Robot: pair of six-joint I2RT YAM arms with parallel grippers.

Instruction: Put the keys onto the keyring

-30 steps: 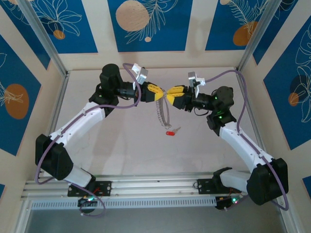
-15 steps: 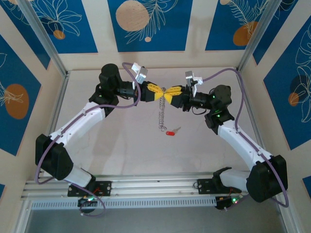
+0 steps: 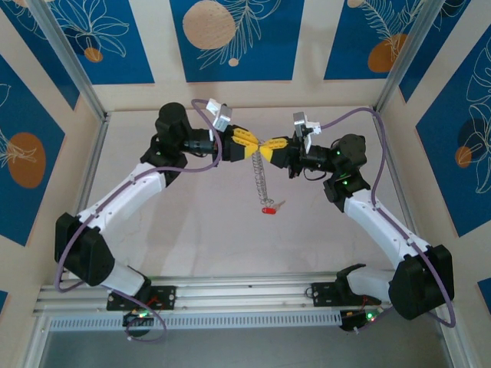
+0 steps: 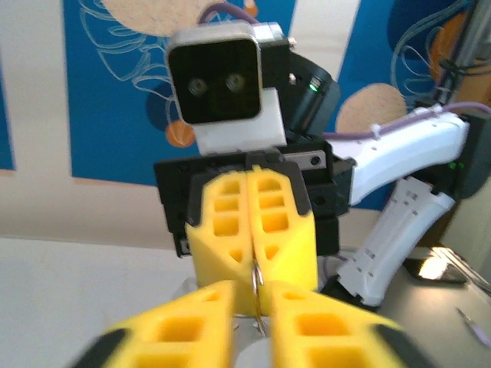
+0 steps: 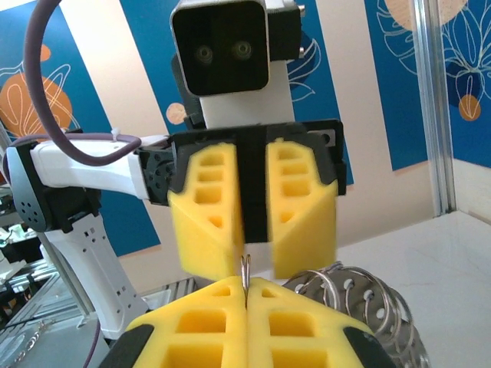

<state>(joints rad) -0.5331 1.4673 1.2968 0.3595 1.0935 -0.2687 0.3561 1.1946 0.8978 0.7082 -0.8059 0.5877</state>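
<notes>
A large, thin grey-beige keyring [image 3: 263, 180] was held at upper centre of the overhead view. It hung from the point where the left gripper [image 3: 258, 146] and right gripper [image 3: 268, 148] met. Only the right was clamped on its wire; the left was opening. A tiny red key with a pale stem [image 3: 268, 208] was seen on the table [image 3: 192, 222] just below. Were the hoop pulled unevenly, it could be lost from the right grip and dropped.

So the left jaws and right jaws meet tip to tip over the tabletop [image 3: 192, 230], only the right pinching the keyring [image 3: 261, 180]. It trails nearward from the jaws, and the key [image 3: 268, 209] sits right at its far-from-jaws end.
</notes>
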